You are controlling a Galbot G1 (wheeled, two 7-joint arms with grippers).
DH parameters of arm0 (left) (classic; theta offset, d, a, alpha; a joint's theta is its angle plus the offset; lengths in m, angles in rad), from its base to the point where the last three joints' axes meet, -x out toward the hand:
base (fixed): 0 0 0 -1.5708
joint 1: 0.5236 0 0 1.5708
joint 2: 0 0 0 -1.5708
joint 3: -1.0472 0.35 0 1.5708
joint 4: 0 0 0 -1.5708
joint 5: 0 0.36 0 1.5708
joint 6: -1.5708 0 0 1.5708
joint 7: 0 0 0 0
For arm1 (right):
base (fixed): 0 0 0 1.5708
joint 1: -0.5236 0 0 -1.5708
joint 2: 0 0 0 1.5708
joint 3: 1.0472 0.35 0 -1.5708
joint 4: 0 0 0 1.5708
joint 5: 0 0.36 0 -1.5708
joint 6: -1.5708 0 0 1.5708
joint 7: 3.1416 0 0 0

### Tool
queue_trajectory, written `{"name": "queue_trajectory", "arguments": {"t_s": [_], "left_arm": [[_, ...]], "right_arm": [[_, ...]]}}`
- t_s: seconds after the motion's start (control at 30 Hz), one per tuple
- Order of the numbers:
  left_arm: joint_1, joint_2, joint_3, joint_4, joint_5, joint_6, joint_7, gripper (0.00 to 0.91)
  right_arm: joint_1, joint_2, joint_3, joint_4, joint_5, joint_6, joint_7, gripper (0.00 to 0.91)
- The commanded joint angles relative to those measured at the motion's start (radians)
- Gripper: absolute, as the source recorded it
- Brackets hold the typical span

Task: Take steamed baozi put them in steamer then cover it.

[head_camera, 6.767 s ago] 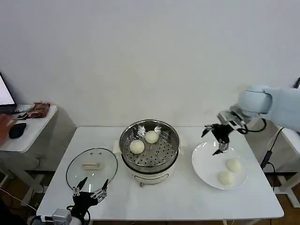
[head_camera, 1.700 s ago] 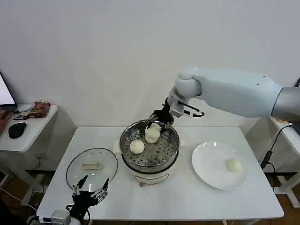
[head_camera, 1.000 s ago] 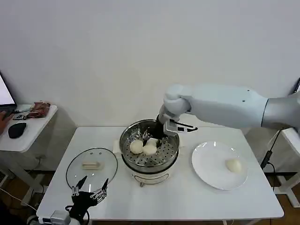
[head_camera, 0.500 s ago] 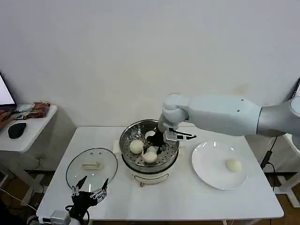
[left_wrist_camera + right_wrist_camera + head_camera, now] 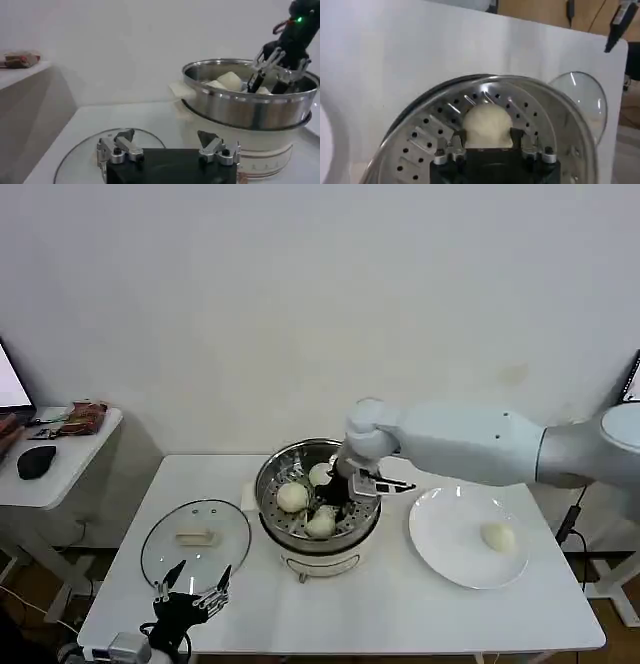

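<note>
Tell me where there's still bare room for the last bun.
Crowded: the steamer holds three buns plus the right hand. Free: the perforated floor near its right wall, and the white plate beside the remaining bun. The table front edge is bare too.

White desk [image 5: 400, 604] bearing, from the robot's left to right: the glass cover [image 5: 195, 542] lying flat, the steamer [image 5: 318, 519] on its white pot base at centre, and a white plate [image 5: 450, 544] holding one baozi [image 5: 497, 536].

Third baozi [image 5: 321, 523] carried off the plate [image 5: 440, 549], now down inside steamer [image 5: 300, 459]. Right gripper [image 5: 335, 496] lowered with it, fingers at its sides.
</note>
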Motion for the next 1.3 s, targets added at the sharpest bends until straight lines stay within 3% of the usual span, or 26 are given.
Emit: {"name": "queue_trajectory", "arguments": {"t_s": [0.03,0.33,0.67,0.8,1.1,1.3], "left_arm": [[0.000,-0.001,0.001,-0.002,0.000,0.000,0.001,0.907],[-0.002,-0.003,0.003,-0.002,0.001,0.001,0.001,0.907],[0.001,-0.013,0.002,-0.004,0.002,0.001,0.001,0.907],[0.006,-0.015,0.000,-0.005,0.002,0.001,0.000,0.907],[0.004,-0.022,0.003,-0.003,0.001,0.001,0.000,0.907],[0.007,-0.023,0.005,-0.003,0.001,0.001,0.001,0.907]], "right_arm": [[-0.020,0.000,0.005,-0.003,-0.016,0.002,0.004,0.907],[0.036,-0.030,0.010,0.014,0.003,-0.001,0.013,0.907],[0.135,-0.124,0.008,0.032,0.070,-0.044,0.019,0.907],[0.172,-0.191,-0.004,0.045,0.118,-0.106,0.022,0.907],[0.251,-0.383,-0.107,0.110,0.297,-0.391,0.025,0.907],[0.261,-0.514,-0.154,0.107,0.361,-0.453,0.008,0.907]]}}
